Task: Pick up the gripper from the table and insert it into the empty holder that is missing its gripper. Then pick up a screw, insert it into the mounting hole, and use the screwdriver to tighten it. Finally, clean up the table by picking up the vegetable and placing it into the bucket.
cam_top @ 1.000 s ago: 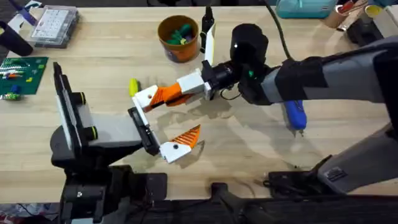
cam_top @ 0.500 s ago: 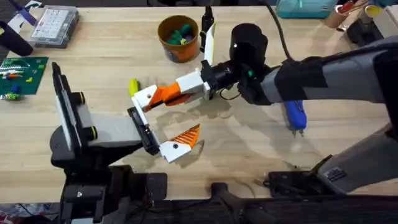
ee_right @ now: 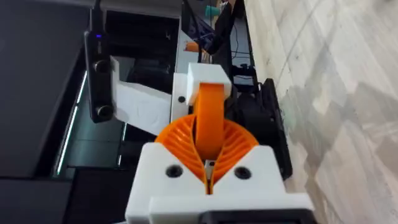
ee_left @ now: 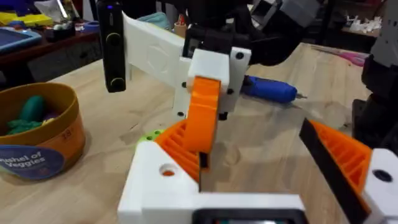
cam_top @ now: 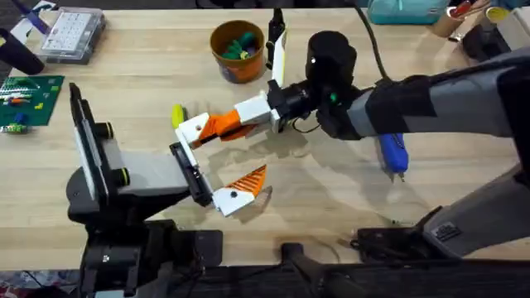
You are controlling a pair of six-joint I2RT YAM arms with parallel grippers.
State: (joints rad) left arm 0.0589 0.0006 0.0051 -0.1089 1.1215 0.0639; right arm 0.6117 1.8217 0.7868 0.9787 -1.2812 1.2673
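Nothing moved — right tool (cam_top: 236, 121) still grips the gripper (cam_top: 220, 126).

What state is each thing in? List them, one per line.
orange gripper finger: clamped in the right gripper, its end at the holder
holder: taking the finger
left gripper: open
blue screwdriver: lying on the table
bucket: upright, vegetables inside
yellow vegetable: on the table

Nothing has visibly changed since the earlier pictures.
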